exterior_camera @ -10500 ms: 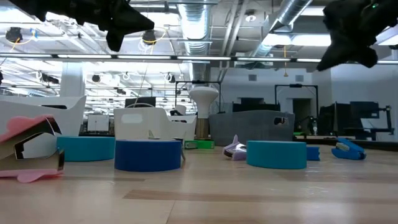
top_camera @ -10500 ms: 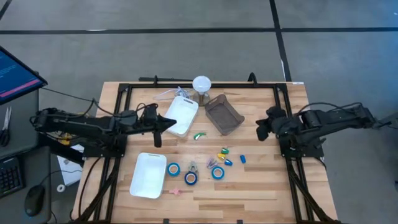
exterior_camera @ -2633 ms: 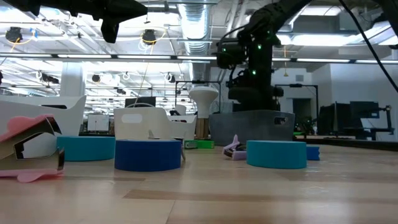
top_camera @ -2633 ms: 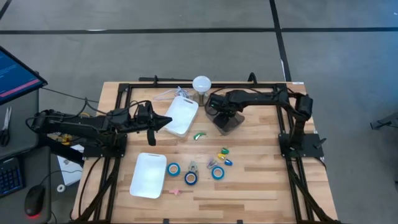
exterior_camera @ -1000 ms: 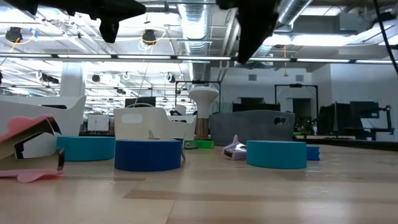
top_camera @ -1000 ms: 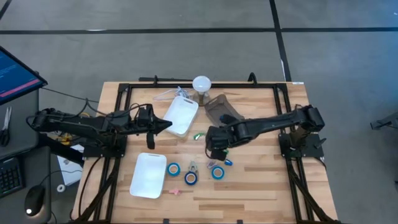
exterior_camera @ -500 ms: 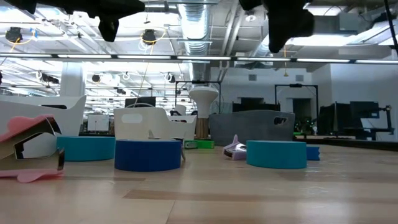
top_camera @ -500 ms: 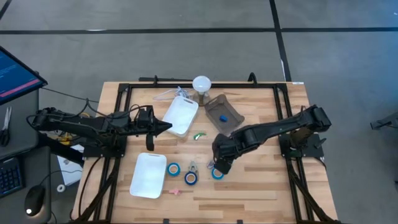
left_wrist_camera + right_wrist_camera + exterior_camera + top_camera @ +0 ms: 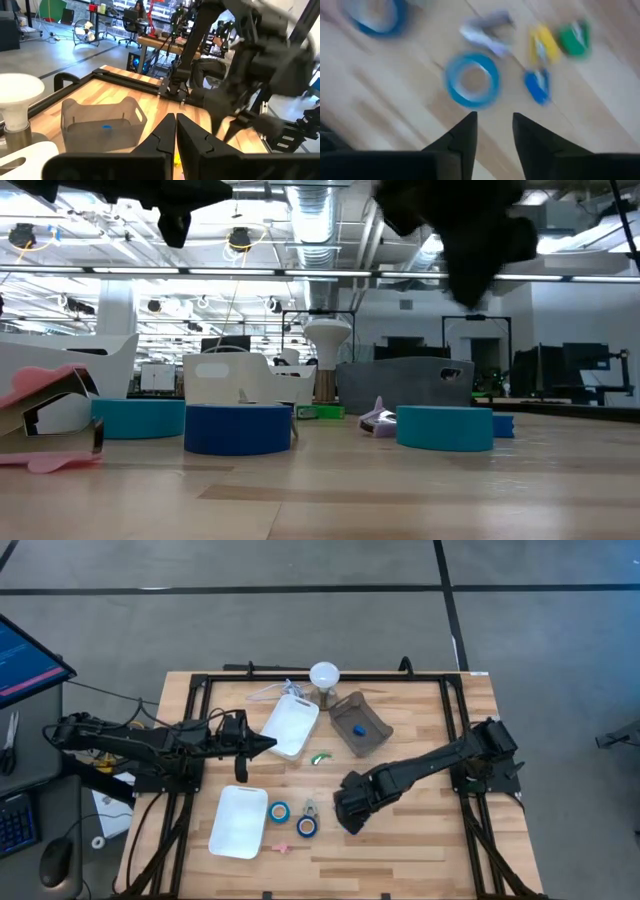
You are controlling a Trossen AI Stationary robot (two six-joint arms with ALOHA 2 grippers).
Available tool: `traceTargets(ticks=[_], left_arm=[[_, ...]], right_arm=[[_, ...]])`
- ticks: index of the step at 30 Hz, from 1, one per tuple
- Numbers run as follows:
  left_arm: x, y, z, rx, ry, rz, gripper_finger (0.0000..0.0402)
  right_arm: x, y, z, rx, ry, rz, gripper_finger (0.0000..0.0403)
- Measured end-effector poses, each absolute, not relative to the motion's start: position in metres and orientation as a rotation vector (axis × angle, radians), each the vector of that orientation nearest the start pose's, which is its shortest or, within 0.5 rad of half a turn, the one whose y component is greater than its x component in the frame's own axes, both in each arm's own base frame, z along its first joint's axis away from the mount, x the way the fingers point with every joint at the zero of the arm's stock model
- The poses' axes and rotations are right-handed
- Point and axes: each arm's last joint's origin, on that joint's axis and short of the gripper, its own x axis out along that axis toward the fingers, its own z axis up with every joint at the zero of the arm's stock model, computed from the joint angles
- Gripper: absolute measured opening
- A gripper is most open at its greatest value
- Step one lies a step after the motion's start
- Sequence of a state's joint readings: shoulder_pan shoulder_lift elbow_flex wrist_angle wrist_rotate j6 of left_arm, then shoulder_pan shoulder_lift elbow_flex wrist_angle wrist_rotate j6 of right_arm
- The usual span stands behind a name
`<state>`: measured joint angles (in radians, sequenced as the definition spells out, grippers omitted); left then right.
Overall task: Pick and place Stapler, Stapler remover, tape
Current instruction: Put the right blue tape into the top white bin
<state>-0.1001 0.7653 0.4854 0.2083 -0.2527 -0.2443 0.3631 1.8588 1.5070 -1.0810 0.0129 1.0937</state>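
My right gripper (image 9: 349,814) is open and empty, pointing down over the table's middle front. In the right wrist view its fingers (image 9: 492,122) stand just short of a blue tape roll (image 9: 471,80) that lies flat on the wood. A second roll (image 9: 377,20) lies farther off. Two rolls show in the high view (image 9: 279,811) (image 9: 307,828). Small blue (image 9: 537,85), yellow (image 9: 545,45) and green (image 9: 575,32) office items and a grey-purple one (image 9: 487,30) lie beside the roll. My left gripper (image 9: 262,743) is shut and empty, held above the table's left half.
A grey bin (image 9: 360,725) with a small blue item (image 9: 358,727) inside stands at the back middle. Two white trays (image 9: 292,727) (image 9: 238,821) lie left of centre. A white lamp-like disc (image 9: 324,673) stands at the back. A green item (image 9: 320,757) lies mid-table.
My right gripper has moved from the right of the grey bin toward the table's near edge and now stands over the rightmost tape roll and the small coloured items. My left arm has kept still.
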Motion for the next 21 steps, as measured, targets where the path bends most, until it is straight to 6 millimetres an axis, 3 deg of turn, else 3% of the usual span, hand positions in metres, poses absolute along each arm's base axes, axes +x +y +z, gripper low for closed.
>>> traceTargets(ticks=[12,21], left_arm=[[0.177,-0.010,0.268,-0.229,0.067,0.162,0.0008],[0.177,-0.010,0.268,-0.228,0.069,0.162,0.0008]], right_arm=[[0.349,0.142,0.205,0.707,1.394,-0.525,0.0165],[0.349,0.142,0.194,0.701,1.432,-0.586,0.0158]])
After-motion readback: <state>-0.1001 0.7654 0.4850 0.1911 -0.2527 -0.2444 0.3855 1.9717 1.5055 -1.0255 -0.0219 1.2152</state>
